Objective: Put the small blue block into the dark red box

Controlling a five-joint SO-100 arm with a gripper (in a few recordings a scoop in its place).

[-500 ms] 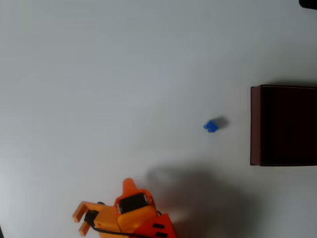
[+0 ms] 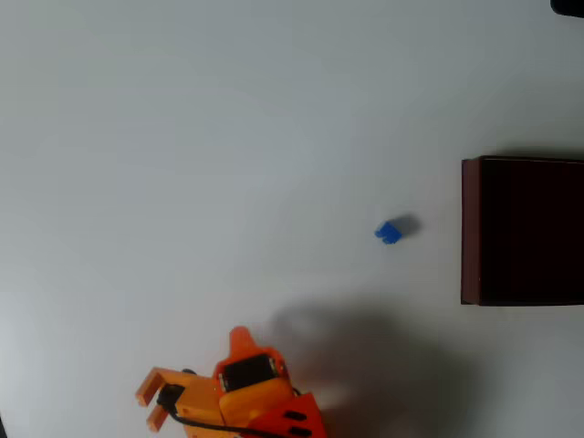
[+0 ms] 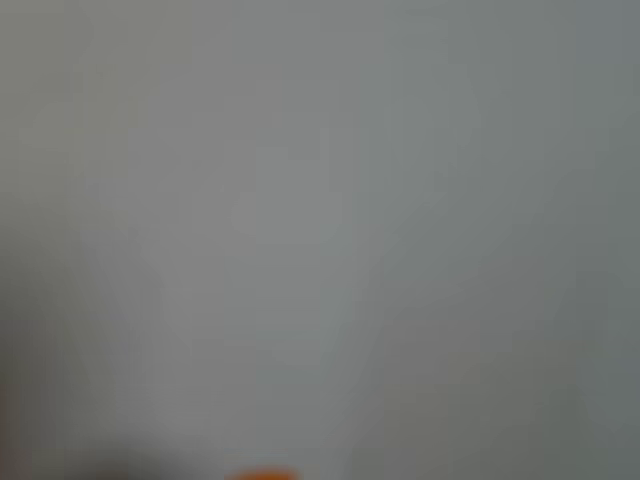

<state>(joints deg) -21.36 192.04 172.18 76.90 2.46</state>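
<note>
In the overhead view the small blue block [image 2: 388, 232] lies alone on the white table, a short way left of the dark red box [image 2: 471, 230]. The box has thin red-brown walls and a near-black inside, and the right edge of the picture cuts it off. My orange gripper [image 2: 150, 403] is at the bottom left, far from the block, pointing up the picture. Its two fingers are shut with nothing between them. The wrist view is a grey blur with a sliver of orange [image 3: 262, 474] at the bottom edge.
The arm's shadow [image 2: 365, 356] falls on the white table [image 2: 228, 137] between the gripper and the block. A dark object [image 2: 569, 5] pokes in at the top right corner.
The arm has edged very slightly up and right in the overhead view. The block and the box have not moved.
</note>
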